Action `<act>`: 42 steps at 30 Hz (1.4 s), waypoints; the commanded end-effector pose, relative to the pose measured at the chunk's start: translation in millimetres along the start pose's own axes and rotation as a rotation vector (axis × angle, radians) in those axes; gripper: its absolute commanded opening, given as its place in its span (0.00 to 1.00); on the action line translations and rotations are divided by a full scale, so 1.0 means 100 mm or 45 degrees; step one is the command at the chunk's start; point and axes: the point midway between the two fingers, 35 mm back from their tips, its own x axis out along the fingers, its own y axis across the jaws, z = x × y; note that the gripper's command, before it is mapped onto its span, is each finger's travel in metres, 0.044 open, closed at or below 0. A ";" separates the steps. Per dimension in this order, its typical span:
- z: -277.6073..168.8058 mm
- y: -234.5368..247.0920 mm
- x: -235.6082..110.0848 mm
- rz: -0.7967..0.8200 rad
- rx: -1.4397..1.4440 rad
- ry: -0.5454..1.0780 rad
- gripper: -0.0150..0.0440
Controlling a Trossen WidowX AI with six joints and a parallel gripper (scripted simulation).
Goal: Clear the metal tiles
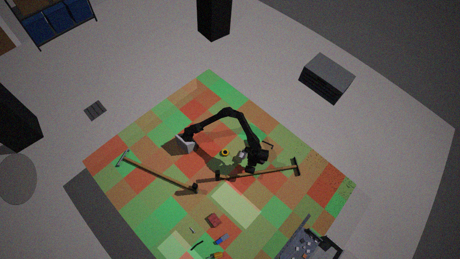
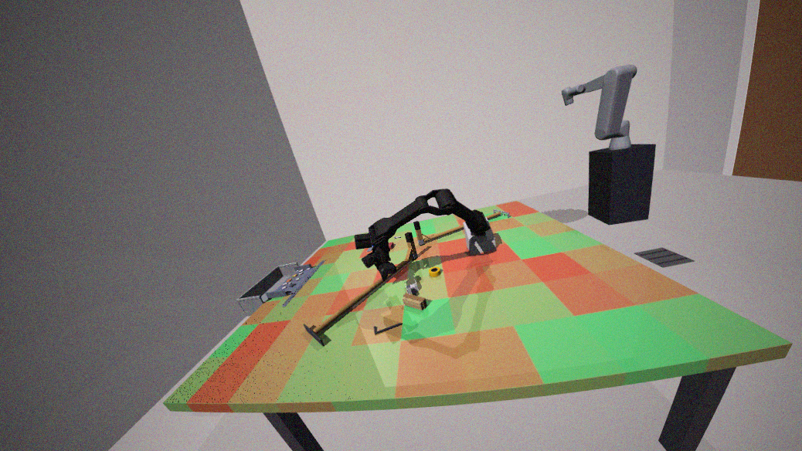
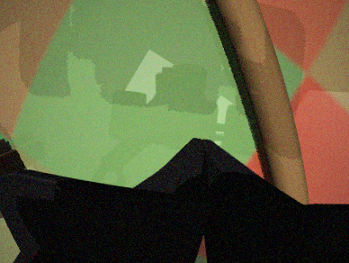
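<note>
The gripper (image 1: 250,168) hangs pressed together and empty, just beside the wooden handle of the nearer scraper (image 1: 257,171), which lies flat on the counter (image 2: 560,313); the tiles (image 1: 305,246) sit on the bench plate (image 1: 297,231), well apart from that scraper, by the catch box (image 1: 331,245); to grasp well, I judge the jaws must first spread, straddle the handle squarely near its middle, then pinch.

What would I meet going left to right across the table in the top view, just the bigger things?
Left scraper's grey blade → arm's grey base → yellow tape roll → shut, empty tool above the right scraper's handle → right scraper's dark blade → steel bench plate with tiles.
</note>
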 end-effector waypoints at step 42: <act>0.04 -0.18 0.34 0.002 0.008 0.000 0.25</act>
